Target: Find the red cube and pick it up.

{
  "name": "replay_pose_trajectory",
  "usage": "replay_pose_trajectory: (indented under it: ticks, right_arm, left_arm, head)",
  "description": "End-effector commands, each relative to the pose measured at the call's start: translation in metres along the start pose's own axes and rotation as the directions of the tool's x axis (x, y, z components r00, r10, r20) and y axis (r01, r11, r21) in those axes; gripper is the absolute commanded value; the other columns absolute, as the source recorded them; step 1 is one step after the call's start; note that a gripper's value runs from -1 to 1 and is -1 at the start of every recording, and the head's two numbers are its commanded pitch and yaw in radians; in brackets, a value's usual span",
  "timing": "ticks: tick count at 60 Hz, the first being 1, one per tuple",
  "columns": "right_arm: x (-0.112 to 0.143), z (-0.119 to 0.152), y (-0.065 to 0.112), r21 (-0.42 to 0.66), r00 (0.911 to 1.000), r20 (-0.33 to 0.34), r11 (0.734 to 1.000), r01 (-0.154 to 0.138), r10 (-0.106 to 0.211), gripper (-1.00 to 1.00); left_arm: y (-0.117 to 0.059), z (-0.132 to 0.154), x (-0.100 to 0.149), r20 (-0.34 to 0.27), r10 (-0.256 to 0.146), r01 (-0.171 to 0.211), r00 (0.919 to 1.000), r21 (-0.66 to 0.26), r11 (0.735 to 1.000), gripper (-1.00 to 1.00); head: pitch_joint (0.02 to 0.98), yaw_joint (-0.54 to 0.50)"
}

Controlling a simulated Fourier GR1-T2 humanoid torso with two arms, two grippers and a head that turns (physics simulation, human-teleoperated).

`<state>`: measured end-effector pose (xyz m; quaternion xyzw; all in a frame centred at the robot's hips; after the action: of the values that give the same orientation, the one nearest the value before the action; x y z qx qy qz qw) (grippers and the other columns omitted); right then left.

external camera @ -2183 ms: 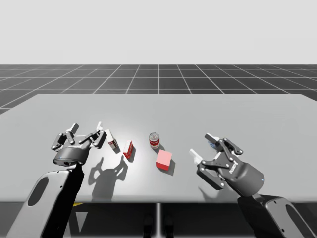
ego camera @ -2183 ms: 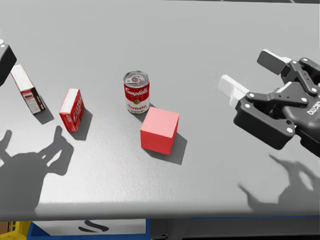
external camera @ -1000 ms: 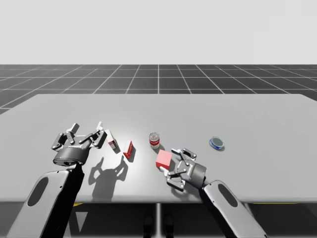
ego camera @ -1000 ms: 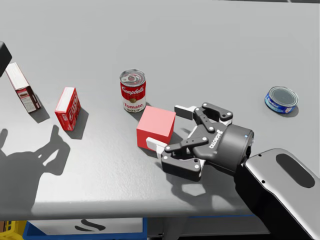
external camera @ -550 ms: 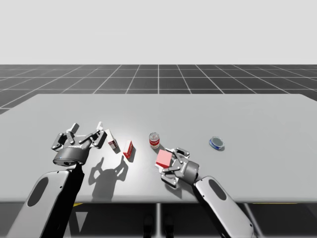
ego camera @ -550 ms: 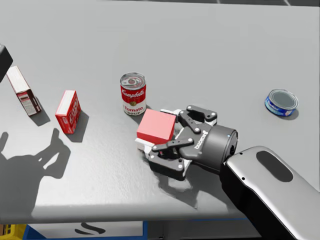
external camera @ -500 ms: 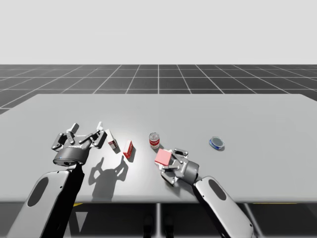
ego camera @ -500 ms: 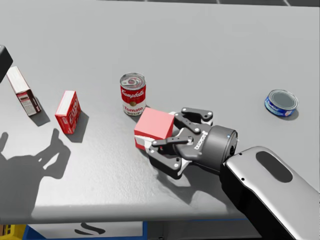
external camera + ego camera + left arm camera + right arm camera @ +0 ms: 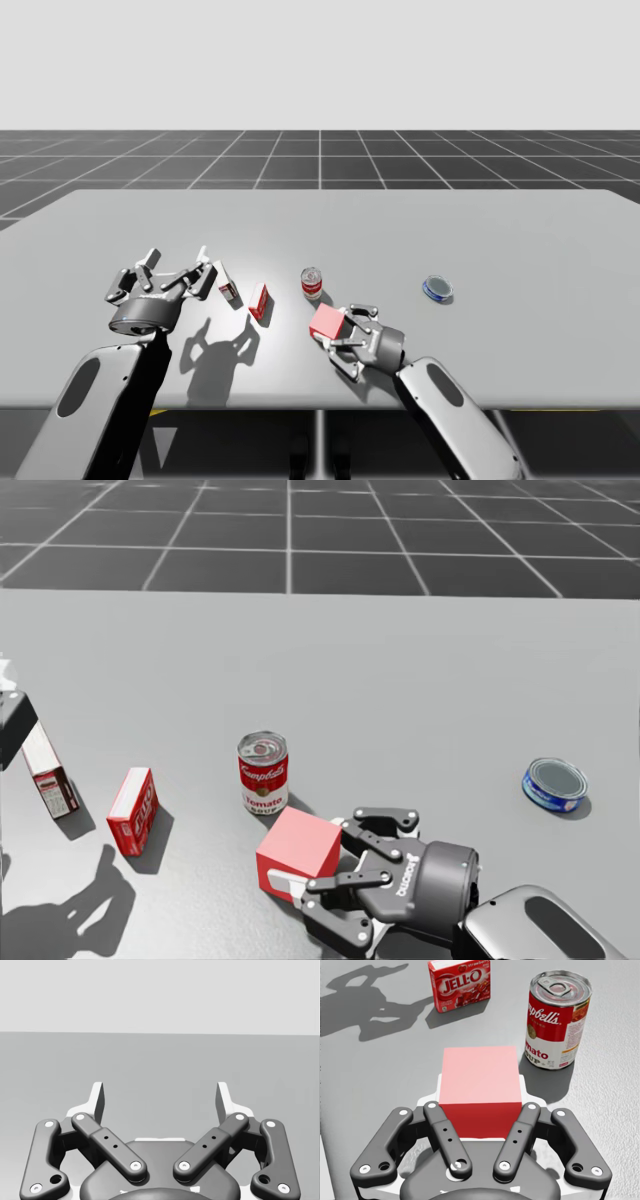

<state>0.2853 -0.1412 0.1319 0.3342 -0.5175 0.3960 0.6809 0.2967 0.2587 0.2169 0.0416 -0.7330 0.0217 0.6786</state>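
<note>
Right wrist view: red cube (image 9: 479, 1085), face square-on, pinched between right gripper (image 9: 480, 1091) fingers; left gripper (image 9: 160, 1097) fingers spread.

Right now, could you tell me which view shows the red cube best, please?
The right wrist view: the red cube sits close ahead, two faces plain, in my right gripper. The head view shows it partly behind the fingers; the high view, from afar.
</note>
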Motion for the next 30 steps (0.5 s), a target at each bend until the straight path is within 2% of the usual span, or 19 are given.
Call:
replay_pose_trajectory:
  ticks: [1, 18, 30]
  right_arm:
    - [-0.01, 0.002, -0.007, -0.113, 0.9992, -0.022, 0.993, 0.03, -0.033, 1.0]
    - [-0.011, 0.002, -0.008, -0.106, 0.9994, -0.02, 0.994, 0.026, -0.029, 1.0]
    - [0.009, 0.011, -0.008, -0.124, 0.9986, 0.048, 0.992, 0.027, -0.021, 1.0]
  left_arm:
    - [0.0, 0.0, 0.0, 0.0, -0.001, 0.001, 1.0, 0.001, 1.0, -1.0]
    - [-0.001, 0.001, -0.001, 0.0, -0.002, 0.002, 1.0, 0.0, 1.0, -1.0]
    - [0.0, 0.001, -0.001, 0.0, -0.002, 0.002, 1.0, 0.001, 1.0, -1.0]
  head:
    - [0.6, -0.06]
    - [0.466, -0.07]
    - [0.456, -0.06]
